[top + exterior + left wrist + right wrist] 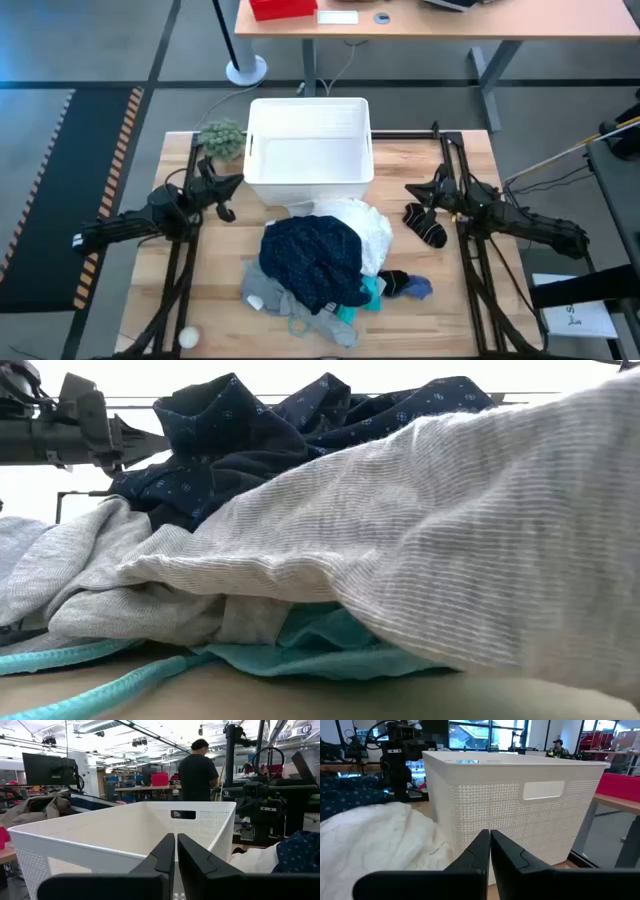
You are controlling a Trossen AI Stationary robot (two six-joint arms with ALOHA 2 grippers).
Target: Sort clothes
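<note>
A pile of clothes lies on the table's middle near the front: a dark navy dotted top (312, 260) on top, a big white garment (368, 228) behind it, grey (270, 292) and teal (368, 292) pieces underneath. A black sock (425, 225) lies at the right; a black and a blue sock (405, 285) lie by the pile. My left gripper (238, 183) is shut and empty, left of the white bin (308, 150). My right gripper (410, 190) is shut and empty, right of the bin, above the black sock.
The white plastic bin stands at the table's far middle, empty as far as it shows. A small green fuzzy plant (221, 136) stands at its left. A small white ball (187, 337) lies near the front left. A person (198, 770) stands in the room beyond.
</note>
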